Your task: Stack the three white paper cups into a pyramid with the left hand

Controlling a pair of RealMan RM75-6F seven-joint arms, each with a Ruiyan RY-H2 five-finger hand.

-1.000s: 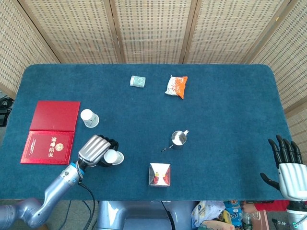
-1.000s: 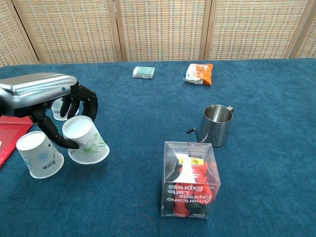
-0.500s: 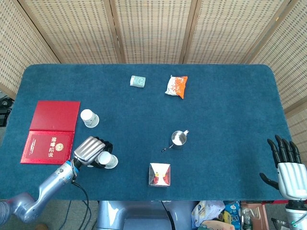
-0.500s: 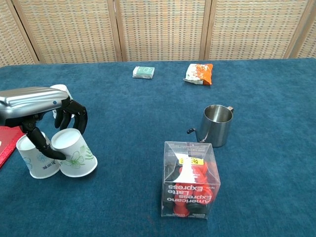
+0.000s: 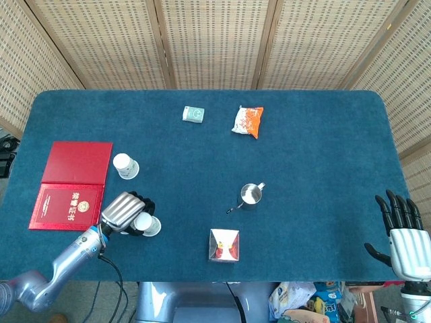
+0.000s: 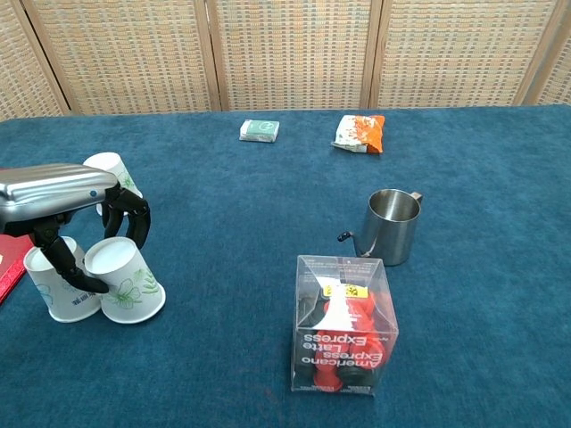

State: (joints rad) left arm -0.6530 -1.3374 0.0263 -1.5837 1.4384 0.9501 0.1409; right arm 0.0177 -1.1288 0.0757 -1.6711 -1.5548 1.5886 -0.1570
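My left hand (image 6: 67,201) reaches down over a white paper cup (image 6: 127,283) with a green print and holds it between its dark fingers. This cup stands slightly tilted on the blue cloth, close against a second white cup (image 6: 53,287) on its left. From above, the left hand (image 5: 124,210) hides most of the second cup; only the held cup (image 5: 151,226) shows. A third white cup (image 6: 111,169) stands apart, further back, and is also seen as the third cup (image 5: 126,165) from above. My right hand (image 5: 404,237) hangs over the table's near right corner, fingers spread, holding nothing.
A red folder (image 5: 71,185) lies left of the cups. A steel pitcher (image 6: 391,225) and a clear box (image 6: 346,325) with a red pack stand mid-table. A green pack (image 5: 193,114) and an orange snack bag (image 5: 248,121) lie at the back.
My left hand has carried the held cup leftward and down until it stands against the second cup. The right hand has not moved.
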